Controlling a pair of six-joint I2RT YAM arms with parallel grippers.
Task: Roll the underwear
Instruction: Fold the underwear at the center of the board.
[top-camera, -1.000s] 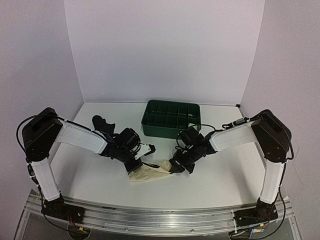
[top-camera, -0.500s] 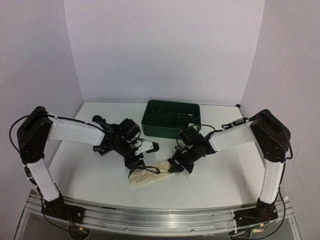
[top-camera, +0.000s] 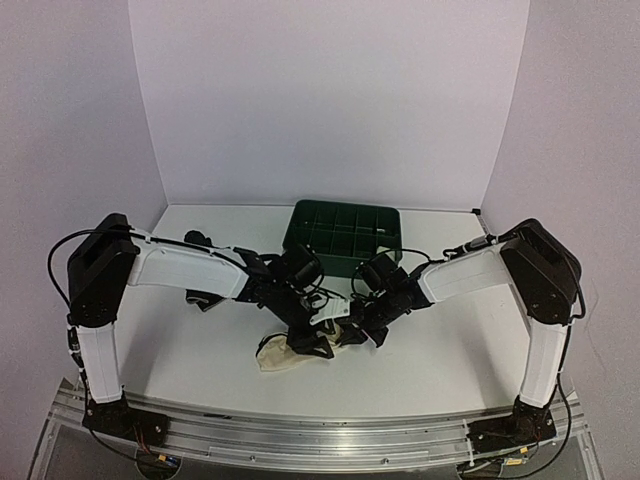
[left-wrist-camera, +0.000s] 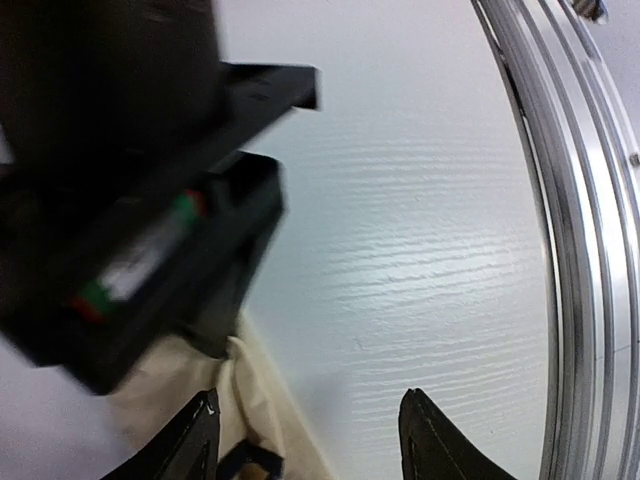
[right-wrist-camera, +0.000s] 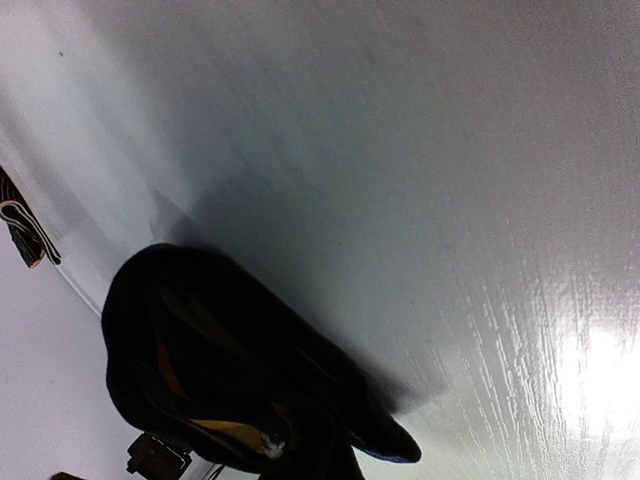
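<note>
Swinging in from the left, the left gripper (top-camera: 312, 340) has come over the cream underwear (top-camera: 272, 356), which lies close to the near edge of the desk (top-camera: 190, 350), about midway along it. A second ago that claw sat at the garment's left end and the cloth lay stretched toward the right gripper (top-camera: 353, 332). Now the two claws are just beside each other, and only the left part of the cloth shows, shorter and bunched. I judge that the cloth is being gathered toward its right end, an early turn at most, with no tidy roll formed yet.

The left wrist view adds what the overhead cannot. Its fingertips (left-wrist-camera: 203, 440) stand spread apart with some of the cloth showing between them. The cream cloth touches the left one, and the metal rail (left-wrist-camera: 585, 250) of the near edge runs alongside. The right wrist view gives only a dark lump (right-wrist-camera: 220, 370) on the shiny desk, so I cannot tell whether the right claw is clamped on the cloth.

Only the overhead shows the farther things. The black underwear (top-camera: 196, 241) lies toward the far left corner, partly behind the left arm, and the green tray (top-camera: 345, 238) sits by the far edge.
</note>
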